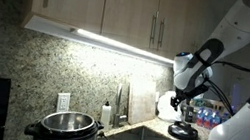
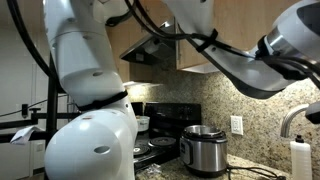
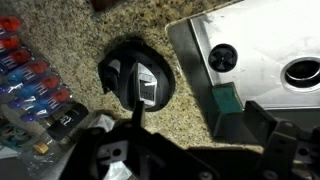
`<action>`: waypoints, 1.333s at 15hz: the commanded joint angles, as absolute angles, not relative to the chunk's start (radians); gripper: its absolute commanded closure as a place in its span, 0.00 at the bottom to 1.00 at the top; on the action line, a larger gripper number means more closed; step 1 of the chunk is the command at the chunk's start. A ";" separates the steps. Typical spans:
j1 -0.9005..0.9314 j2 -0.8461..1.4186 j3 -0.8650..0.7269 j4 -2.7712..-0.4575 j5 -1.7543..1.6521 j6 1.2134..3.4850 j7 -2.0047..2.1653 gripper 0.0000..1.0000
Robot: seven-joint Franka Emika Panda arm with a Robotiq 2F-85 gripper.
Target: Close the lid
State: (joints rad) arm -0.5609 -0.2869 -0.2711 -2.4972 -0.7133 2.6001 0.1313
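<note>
The lid [image 3: 135,75] is round and black with a raised handle. It lies on the granite counter beside the sink, and it also shows in an exterior view [image 1: 184,133]. The steel cooker [image 1: 65,127] stands uncovered on the far side of the sink, next to the stove [image 2: 205,148]. My gripper [image 3: 196,110] hangs above the counter, just beside the lid and over the sink's edge. Its jaws are open and empty. In an exterior view the gripper [image 1: 183,98] is a short way above the lid.
A steel sink [image 3: 255,45] with a green sponge [image 3: 226,102] lies between lid and cooker. Water bottles with blue and red parts [image 3: 25,70] stand next to the lid. A faucet and soap bottle [image 1: 108,113] sit behind the sink. Cabinets hang overhead.
</note>
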 commanded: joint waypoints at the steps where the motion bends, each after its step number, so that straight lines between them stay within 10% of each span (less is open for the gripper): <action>1: -0.539 -0.265 -0.291 -2.476 -0.719 2.595 0.140 0.00; 12: -0.637 -0.285 -0.146 -2.515 -1.274 2.917 0.503 0.00; 20: -0.697 -0.086 -0.126 -2.298 -1.789 2.738 0.937 0.00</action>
State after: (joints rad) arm -0.6917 -0.1931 -0.1303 -2.3777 -1.6864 2.7906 0.8330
